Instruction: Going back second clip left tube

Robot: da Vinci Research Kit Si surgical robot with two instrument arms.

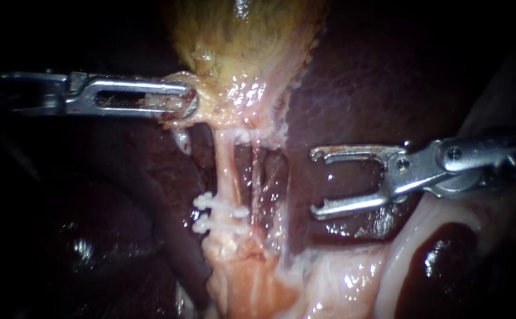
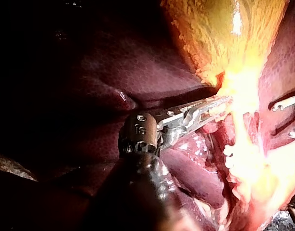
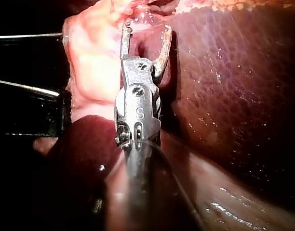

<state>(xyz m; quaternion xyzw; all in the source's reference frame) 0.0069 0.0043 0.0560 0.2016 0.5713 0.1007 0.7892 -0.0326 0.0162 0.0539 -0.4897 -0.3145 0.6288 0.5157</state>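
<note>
The pale left tube point(image 1: 225, 168) runs down from the yellowish gallbladder point(image 1: 246, 41). Two white clips point(image 1: 218, 205) point(image 1: 215, 224) cross its lower part, one just below the other. A thinner right tube point(image 1: 257, 177) lies beside it. My left instrument point(image 1: 182, 101) point(image 2: 216, 106) is shut on the gallbladder's lower edge, up and to the left of the tubes. My right instrument point(image 1: 314, 183) point(image 3: 146, 30) stands open and empty over the liver point(image 1: 358, 88), to the right of both tubes and apart from them.
Dark liver point(image 2: 113, 72) surrounds the tubes on both sides. Whitish fatty tissue point(image 1: 329, 277) spreads below the clips and under my right instrument's shaft. In the left wrist view the clips point(image 2: 228, 156) and my right instrument's tips point(image 2: 287, 118) show ahead of my left instrument.
</note>
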